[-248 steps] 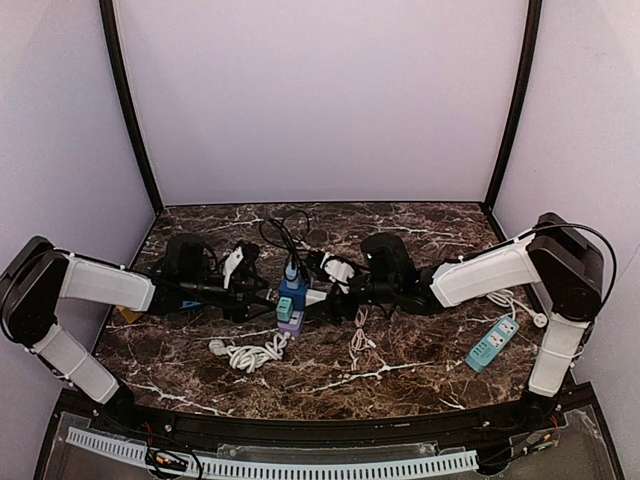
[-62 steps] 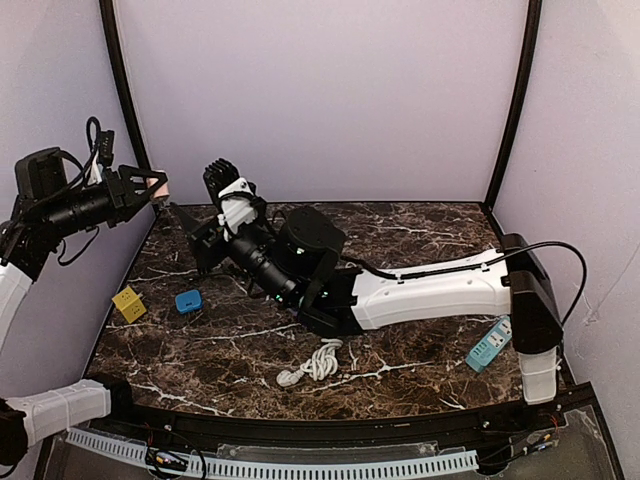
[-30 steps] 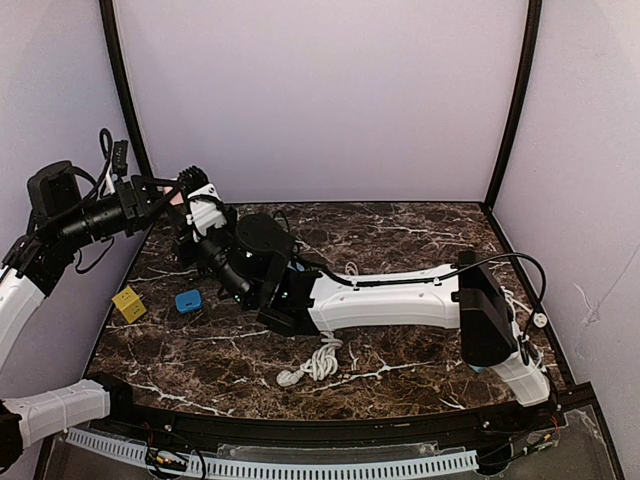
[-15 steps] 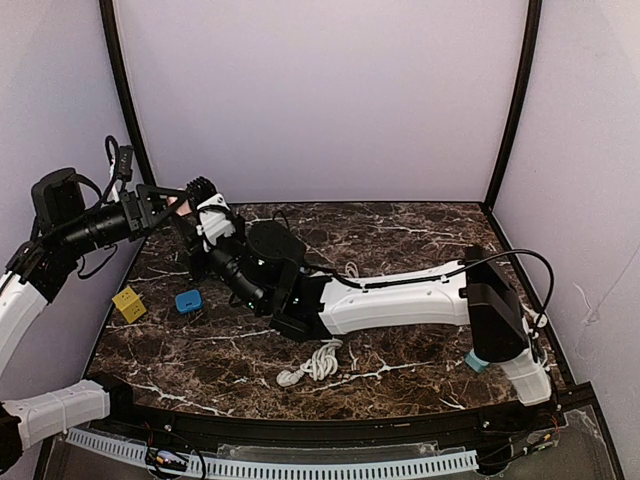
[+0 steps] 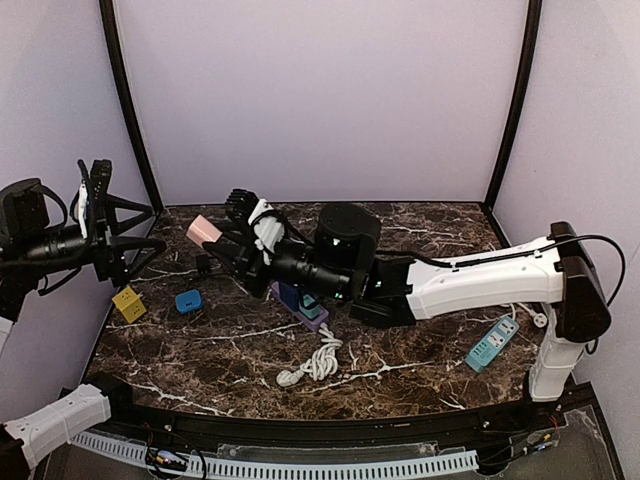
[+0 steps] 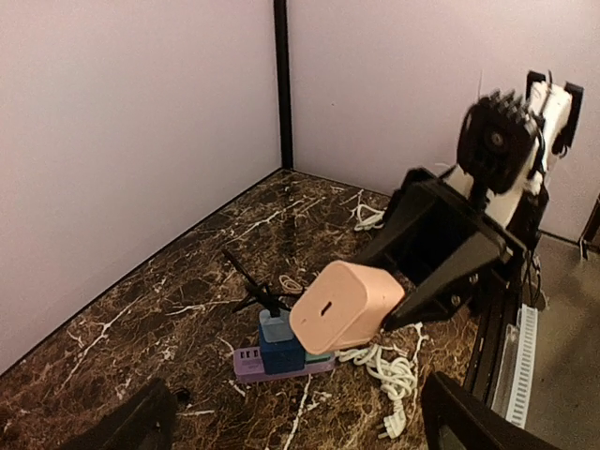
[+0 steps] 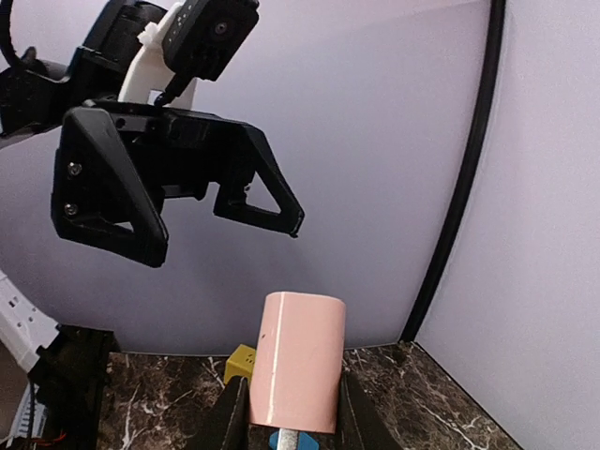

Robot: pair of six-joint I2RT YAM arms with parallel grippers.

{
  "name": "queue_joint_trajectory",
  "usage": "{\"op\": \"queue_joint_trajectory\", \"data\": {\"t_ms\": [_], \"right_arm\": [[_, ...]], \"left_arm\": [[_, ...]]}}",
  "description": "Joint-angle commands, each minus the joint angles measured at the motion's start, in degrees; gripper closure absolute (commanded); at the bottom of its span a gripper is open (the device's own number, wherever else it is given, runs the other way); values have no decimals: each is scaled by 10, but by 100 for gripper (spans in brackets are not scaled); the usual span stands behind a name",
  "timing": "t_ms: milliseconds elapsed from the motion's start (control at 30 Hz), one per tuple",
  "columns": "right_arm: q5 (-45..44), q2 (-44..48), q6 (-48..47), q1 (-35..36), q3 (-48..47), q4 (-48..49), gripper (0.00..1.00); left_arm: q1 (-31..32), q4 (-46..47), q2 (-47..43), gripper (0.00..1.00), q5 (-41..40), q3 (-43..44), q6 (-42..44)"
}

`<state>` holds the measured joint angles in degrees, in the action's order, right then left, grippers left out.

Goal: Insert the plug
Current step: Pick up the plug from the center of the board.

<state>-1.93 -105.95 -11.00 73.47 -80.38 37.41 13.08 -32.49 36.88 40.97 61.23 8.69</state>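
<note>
The plug [image 5: 203, 232] is a pink block with rounded edges, held in the air over the table's left rear. My right gripper [image 5: 217, 243] is shut on the plug [image 7: 298, 370], one black finger [image 7: 230, 420] on each side. The left wrist view shows the plug [image 6: 345, 305] from the front, with a small slot in its face. My left gripper [image 5: 110, 228] stands open a short way to the left of the plug, facing it and touching nothing. On the table below lies a purple power strip [image 5: 293, 298] with blue adapters [image 6: 279, 349] plugged into it.
A coiled white cable [image 5: 315, 362] lies in front of the purple strip. A yellow block [image 5: 127, 301] and a small blue piece [image 5: 187, 300] sit at the left. A teal power strip [image 5: 492, 343] lies at the right, beside the right arm's base.
My left gripper has opened, let go of the plug and drawn back to the left. The right gripper keeps the plug and has shifted a little to the right.
</note>
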Motion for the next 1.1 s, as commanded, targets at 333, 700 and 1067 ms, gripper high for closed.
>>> {"op": "queue_joint_trajectory", "data": {"t_ms": [333,700,1067], "right_arm": [[234,64,-90,-17,-58,-371,100],[236,12,-106,-15,-126,-399,100],[245,-3,-112,-16,-146,-403,100]], "left_arm": [[14,-263,38,26,130,31,420],[117,-154,63,37,56,1,336],[158,-124,73,49,24,-35,329]]}}
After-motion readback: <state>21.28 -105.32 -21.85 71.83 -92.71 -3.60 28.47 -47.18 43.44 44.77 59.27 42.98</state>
